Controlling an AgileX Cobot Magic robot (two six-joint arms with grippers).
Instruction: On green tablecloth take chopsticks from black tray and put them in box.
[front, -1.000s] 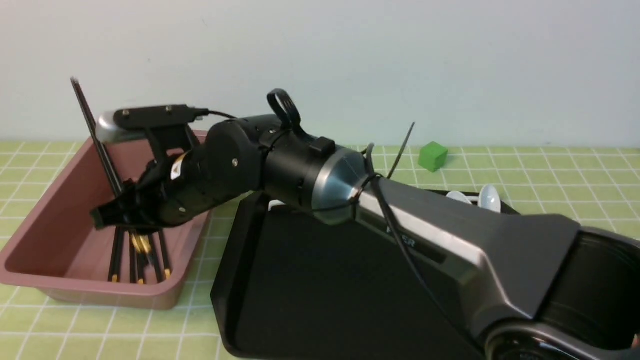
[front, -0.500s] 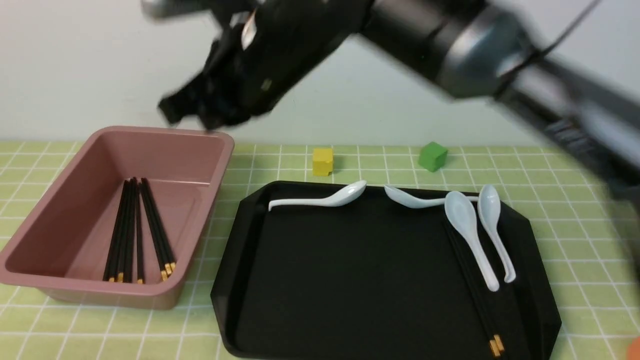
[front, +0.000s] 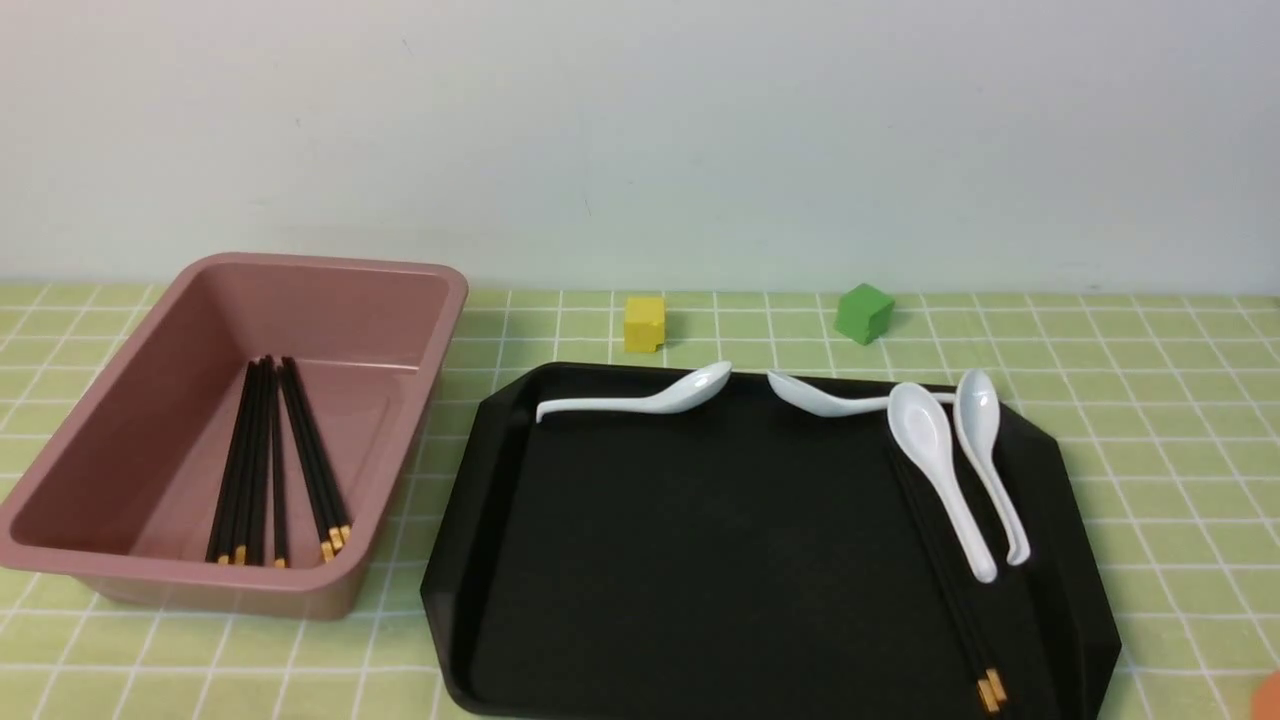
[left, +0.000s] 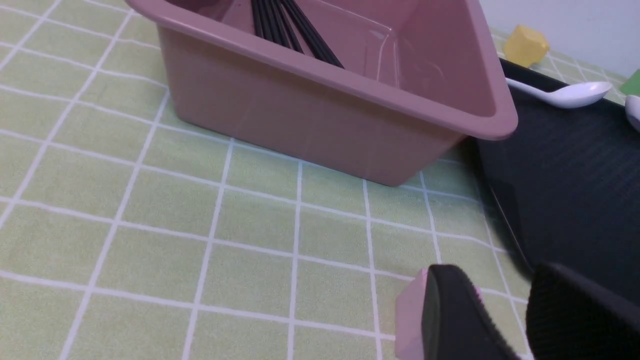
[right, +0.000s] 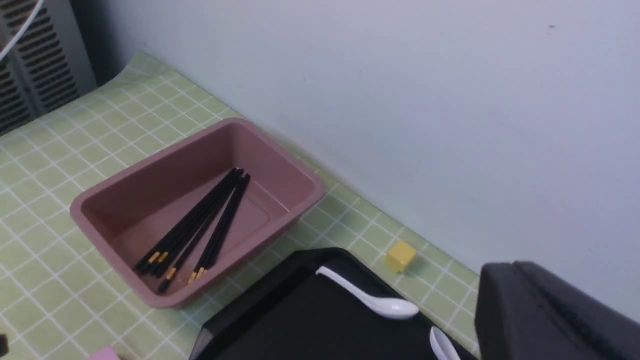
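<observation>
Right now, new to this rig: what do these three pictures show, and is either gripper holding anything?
It is a two-armed robot with grippers. The wide picture looks forward from between the arms; neither arm shows in it. The other two come from cameras on the wrists. On the cloth sit a box with chopsticks inside and a tray with four spoons and more chopsticks near its right edge. A yellow cube and a green cube stand behind the tray. The left gripper is open and empty, beside a pink block. Only part of the right gripper shows; its state is unclear.
</observation>
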